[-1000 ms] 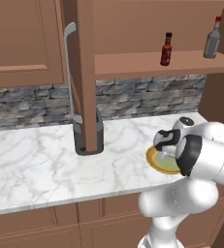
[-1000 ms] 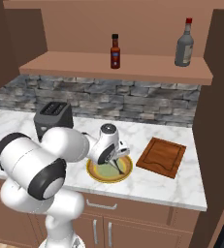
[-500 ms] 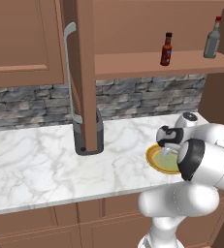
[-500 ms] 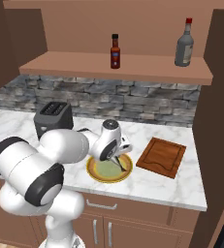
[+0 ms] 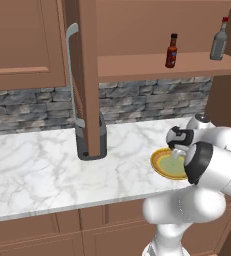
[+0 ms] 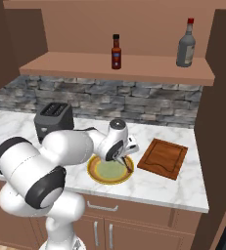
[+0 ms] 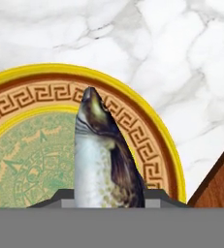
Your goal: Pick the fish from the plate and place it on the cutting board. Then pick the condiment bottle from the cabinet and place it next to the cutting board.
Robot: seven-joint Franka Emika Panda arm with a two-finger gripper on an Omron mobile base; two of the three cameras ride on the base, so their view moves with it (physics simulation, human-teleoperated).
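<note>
My gripper [image 6: 121, 157] is shut on the fish [image 7: 104, 160], a slender silver-grey body with a darker back that points away from the hand. It hangs a little above the right part of the plate [image 6: 96, 175], with its yellow-orange rim and pale green centre [image 7: 31, 160]. The reddish-brown cutting board [image 6: 163, 157] lies just right of the plate; a corner of the cutting board [image 7: 217, 186] shows in the hand view. On the open cabinet shelf [image 6: 134, 68] stands the dark-red condiment bottle [image 6: 116, 51], which in the left base view is the condiment bottle [image 5: 172, 51] above the gripper [image 5: 178, 149].
A taller grey bottle with a red cap [image 6: 185, 44] stands at the shelf's right end. A dark toaster [image 6: 53, 117] sits on the marble counter behind my arm. The open cabinet door [image 5: 87, 80] with its long grey handle [image 5: 72, 75] juts out on the left.
The gripper, still shut on the fish, has shifted slightly to the right over the plate, toward the cutting board. Nothing else has moved.
</note>
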